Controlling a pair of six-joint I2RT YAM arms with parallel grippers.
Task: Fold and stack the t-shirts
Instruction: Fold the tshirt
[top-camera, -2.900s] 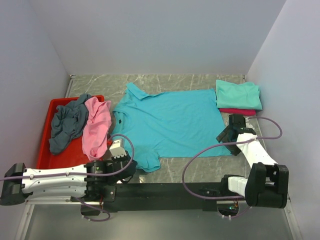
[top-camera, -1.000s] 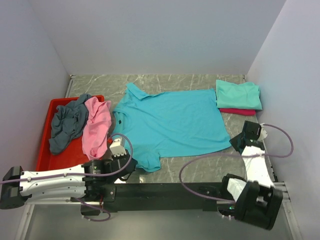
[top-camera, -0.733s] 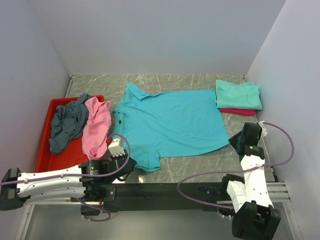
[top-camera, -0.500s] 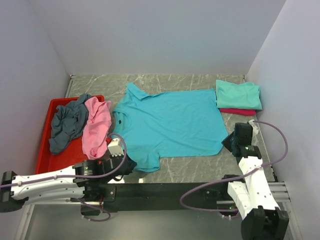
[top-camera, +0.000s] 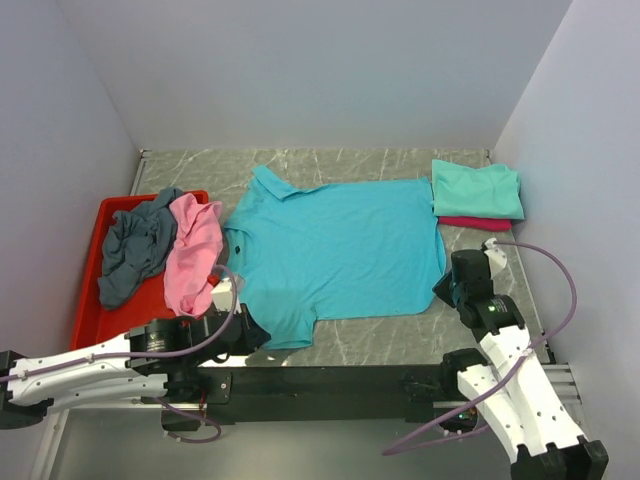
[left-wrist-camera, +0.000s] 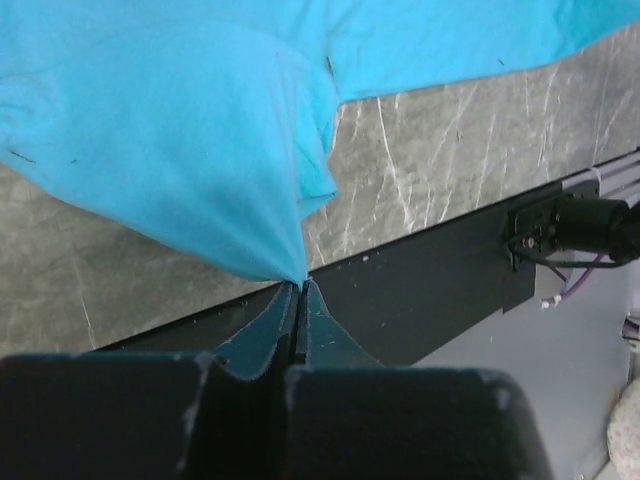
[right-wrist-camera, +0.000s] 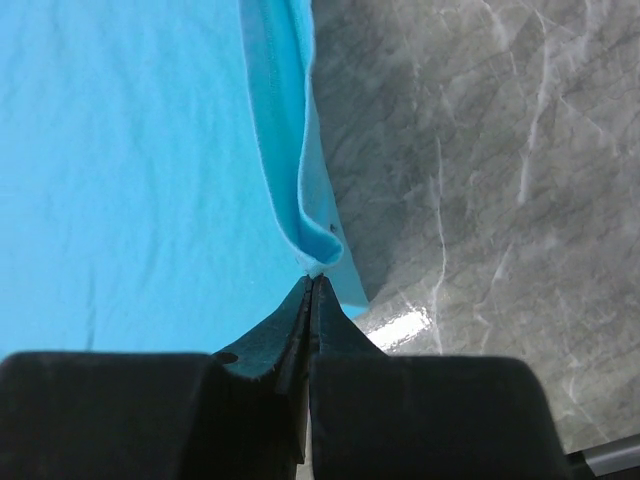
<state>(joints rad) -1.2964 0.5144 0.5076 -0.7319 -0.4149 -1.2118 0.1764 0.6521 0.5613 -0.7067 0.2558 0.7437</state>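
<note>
The left gripper (left-wrist-camera: 300, 287) pinches the turquoise t-shirt (top-camera: 340, 250) by its near sleeve tip, the right gripper (right-wrist-camera: 312, 278) by its near hem corner (bunched), the body lying beyond both

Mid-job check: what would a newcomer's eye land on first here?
The turquoise shirt spread mid-table, the left claw shut on its near sleeve and the right claw shut on its near hem corner. Then the red tray at the left holding a crumpled grey shirt and pink shirt, and a folded mint-green shirt atop a crimson shirt at the far right.
</note>
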